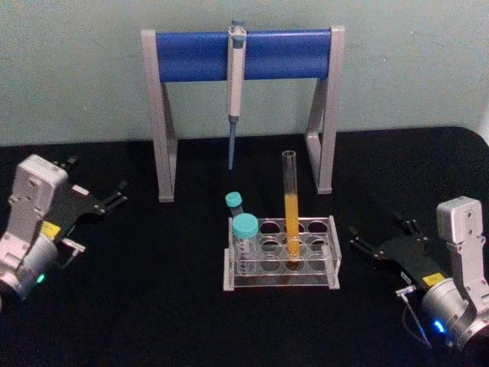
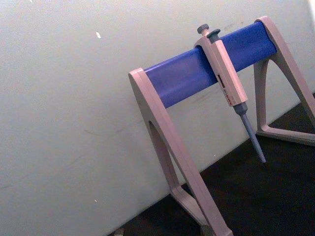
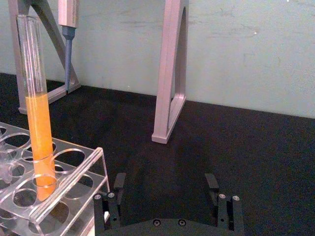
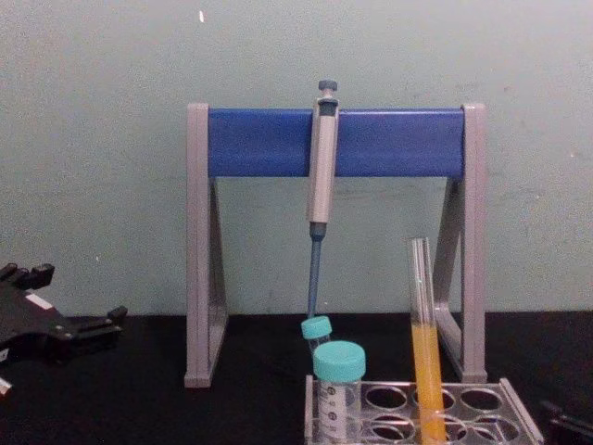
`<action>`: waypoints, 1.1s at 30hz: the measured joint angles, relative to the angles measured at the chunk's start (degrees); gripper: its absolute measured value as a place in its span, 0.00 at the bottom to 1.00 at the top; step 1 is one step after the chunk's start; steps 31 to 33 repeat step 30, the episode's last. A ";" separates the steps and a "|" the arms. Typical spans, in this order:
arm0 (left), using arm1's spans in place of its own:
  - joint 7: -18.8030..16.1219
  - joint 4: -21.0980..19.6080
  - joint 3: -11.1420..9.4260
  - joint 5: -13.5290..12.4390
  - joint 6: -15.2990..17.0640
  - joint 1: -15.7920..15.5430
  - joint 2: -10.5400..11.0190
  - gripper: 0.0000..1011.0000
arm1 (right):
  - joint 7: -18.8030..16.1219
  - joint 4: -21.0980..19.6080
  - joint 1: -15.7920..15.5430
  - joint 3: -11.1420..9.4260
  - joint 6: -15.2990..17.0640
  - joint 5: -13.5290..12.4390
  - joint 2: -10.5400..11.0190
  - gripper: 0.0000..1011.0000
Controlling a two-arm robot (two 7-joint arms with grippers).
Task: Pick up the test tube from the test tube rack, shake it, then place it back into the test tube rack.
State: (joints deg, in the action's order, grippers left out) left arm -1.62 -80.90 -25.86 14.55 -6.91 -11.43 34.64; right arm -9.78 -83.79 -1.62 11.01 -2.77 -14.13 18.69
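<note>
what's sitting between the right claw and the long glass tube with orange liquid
Nothing visible. The right claw sits open on the black table right of the clear plastic rack; the long glass tube stands in a near-side hole, the teal-capped tubes beyond it.

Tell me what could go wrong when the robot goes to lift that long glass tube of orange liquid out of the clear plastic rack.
1. The long clear glass test tube is uncapped and about half full of orange liquid, so hard shaking may spill it.
2. Two teal-capped tubes stand in the same clear plastic test tube rack, to the tube's left; a gripper coming from that side could knock them.
3. The grey pipette hangs behind and above the rack; a high lift might strike its tip.

The open right gripper looks nearer than the left gripper.
</note>
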 joint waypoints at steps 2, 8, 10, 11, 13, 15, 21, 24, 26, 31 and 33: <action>0.00 0.00 0.00 0.00 0.00 0.00 0.00 0.99 | 0.01 -0.02 -0.01 0.00 -0.02 -0.02 0.01 0.99; 0.00 0.00 0.00 0.00 0.00 0.00 0.00 0.99 | 0.06 -0.06 -0.04 0.00 -0.06 -0.05 0.04 0.99; 0.00 0.00 0.00 0.00 0.00 0.00 0.00 0.99 | 0.07 -0.07 -0.04 0.00 -0.07 -0.06 0.05 0.99; 0.00 0.00 0.00 0.00 0.00 0.00 0.00 0.99 | 0.08 -0.07 -0.05 0.00 -0.07 -0.06 0.06 0.99; 0.00 0.00 0.00 0.00 0.00 0.00 0.00 0.99 | 0.09 -0.08 -0.06 0.00 -0.09 -0.08 0.06 0.99; 0.00 0.00 0.00 0.00 0.00 0.00 0.00 0.99 | 0.09 -0.10 -0.07 0.00 -0.09 -0.09 0.07 0.99; 0.00 0.00 0.00 0.00 0.00 0.00 0.00 0.99 | 0.09 -0.12 -0.07 0.00 -0.10 -0.11 0.07 0.99; 0.00 0.00 0.00 0.00 0.00 0.00 0.00 0.99 | 0.09 -0.13 -0.07 0.00 -0.10 -0.12 0.07 0.99; 0.00 0.00 0.00 0.00 0.00 0.00 0.00 0.99 | 0.09 -0.13 -0.07 0.00 -0.10 -0.12 0.07 0.99; 0.00 0.00 0.00 0.00 0.00 0.00 0.00 0.99 | 0.09 -0.13 -0.07 0.00 -0.10 -0.12 0.07 0.99; 0.00 0.00 0.00 0.00 0.00 0.00 0.00 0.99 | 0.09 -0.13 -0.07 0.00 -0.10 -0.12 0.07 0.99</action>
